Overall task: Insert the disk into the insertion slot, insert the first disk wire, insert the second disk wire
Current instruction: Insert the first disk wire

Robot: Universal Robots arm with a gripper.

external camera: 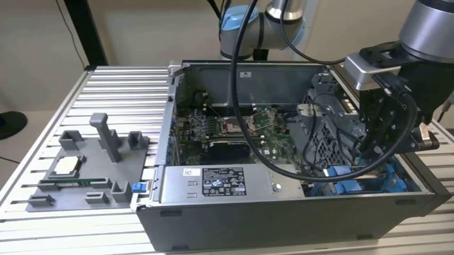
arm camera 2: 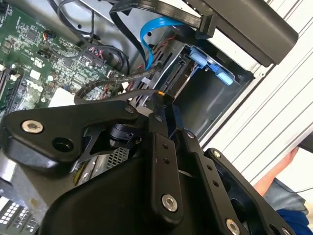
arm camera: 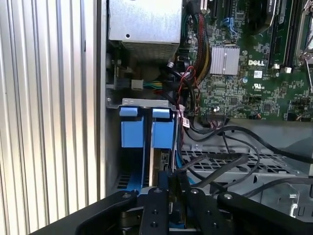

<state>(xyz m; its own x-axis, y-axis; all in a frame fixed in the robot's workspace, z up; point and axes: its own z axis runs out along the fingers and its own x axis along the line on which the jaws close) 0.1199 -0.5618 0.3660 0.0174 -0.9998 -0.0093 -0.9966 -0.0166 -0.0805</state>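
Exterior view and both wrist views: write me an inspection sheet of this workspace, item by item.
Surface: slatted aluminium table, carrying the open computer case.
Job's things: the disk's blue carrier sits inside the insertion slot; the disk wires cannot be picked out among the leads.
Clutter: grey fixture tray with small parts, to the exterior view's left of the case.
Grippers: gripper hangs low inside the case, close to the blue carrier.
Cables: black cable loops from the arm over the case; blue flat cable curls near the slot.
Surroundings: a person's hand beyond the table edge.
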